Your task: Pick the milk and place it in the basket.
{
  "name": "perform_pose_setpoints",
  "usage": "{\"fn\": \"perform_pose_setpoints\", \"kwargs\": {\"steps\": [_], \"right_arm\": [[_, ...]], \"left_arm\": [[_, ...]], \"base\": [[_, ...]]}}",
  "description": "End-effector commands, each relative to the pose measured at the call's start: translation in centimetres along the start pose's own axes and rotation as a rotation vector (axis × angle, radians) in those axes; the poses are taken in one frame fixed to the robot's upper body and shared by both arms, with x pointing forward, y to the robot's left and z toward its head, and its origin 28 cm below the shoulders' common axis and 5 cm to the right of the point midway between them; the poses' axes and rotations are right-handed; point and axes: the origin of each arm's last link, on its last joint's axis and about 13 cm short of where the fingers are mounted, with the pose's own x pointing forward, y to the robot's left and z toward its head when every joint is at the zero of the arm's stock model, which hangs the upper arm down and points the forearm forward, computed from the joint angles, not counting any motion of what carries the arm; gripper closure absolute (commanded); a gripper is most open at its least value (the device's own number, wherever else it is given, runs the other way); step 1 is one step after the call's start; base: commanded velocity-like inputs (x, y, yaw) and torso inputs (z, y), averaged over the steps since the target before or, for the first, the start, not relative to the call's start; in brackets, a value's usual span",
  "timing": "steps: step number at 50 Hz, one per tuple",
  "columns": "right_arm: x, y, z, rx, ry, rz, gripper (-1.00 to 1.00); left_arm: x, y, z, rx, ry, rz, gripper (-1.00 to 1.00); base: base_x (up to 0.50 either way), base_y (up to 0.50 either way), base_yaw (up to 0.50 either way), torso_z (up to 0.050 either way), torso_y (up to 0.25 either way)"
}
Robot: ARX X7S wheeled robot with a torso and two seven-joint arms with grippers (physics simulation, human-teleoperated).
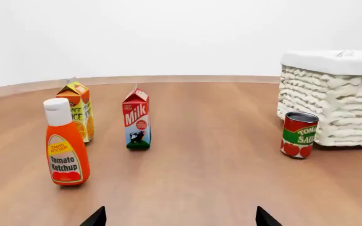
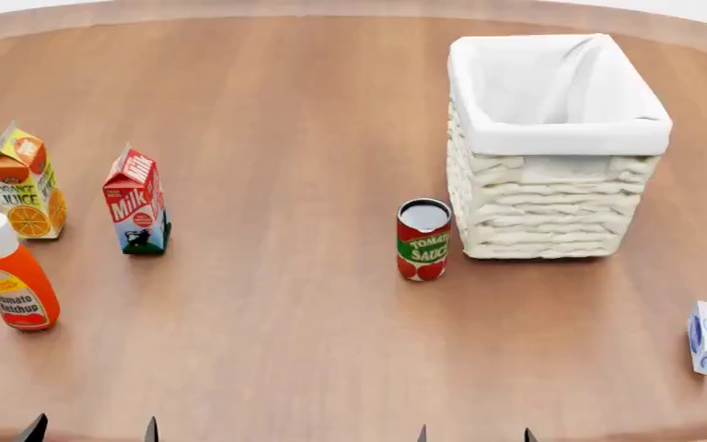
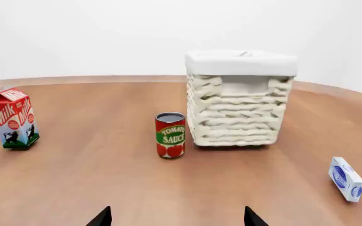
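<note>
The milk [image 2: 135, 201] is a small gable-top carton with a red top, standing upright on the left of the wooden table; it also shows as the milk [image 1: 136, 119] and the milk [image 3: 14, 118]. The basket [image 2: 555, 184], cream woven wicker with a white liner, stands at the back right, also seen as the basket [image 1: 332, 103] and the basket [image 3: 237, 99]. My left gripper [image 2: 91, 431] and right gripper [image 2: 474, 435] sit at the near table edge, only fingertips showing. The left gripper [image 1: 179, 218] and the right gripper [image 3: 176, 217] are both open and hold nothing, well short of the milk.
An orange juice carton [image 2: 25, 184] and a tomato ketchup bottle [image 2: 14, 274] stand left of the milk. A tomato sauce can [image 2: 423, 239] stands just in front of the basket's left corner. A small white-and-blue box [image 2: 702, 337] lies at the right edge.
</note>
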Motion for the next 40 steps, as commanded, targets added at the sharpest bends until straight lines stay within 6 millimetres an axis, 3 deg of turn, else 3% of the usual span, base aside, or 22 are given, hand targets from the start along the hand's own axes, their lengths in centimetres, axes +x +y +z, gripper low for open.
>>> {"fn": "perform_pose_setpoints", "kwargs": {"steps": [1, 14, 40], "right_arm": [[0.2, -0.03, -0.16, -0.001, 0.025, -0.029, -1.0], [0.25, -0.01, -0.37, -0.057, 0.055, -0.052, -1.0], [0.26, 0.06, -0.46, -0.078, 0.061, -0.049, -1.0]], "left_arm": [[-0.04, -0.01, -0.02, 0.004, 0.001, -0.003, -1.0], [-0.02, -0.03, -0.02, 0.006, 0.007, -0.003, -1.0], [0.01, -0.02, -0.06, 0.01, 0.003, 0.001, -1.0]], "base": [[0.0, 0.0, 0.0, 0.0, 0.0], [0.0, 0.0, 0.0, 0.0, 0.0], [0.0, 0.5, 0.0, 0.0, 0.0]]}}
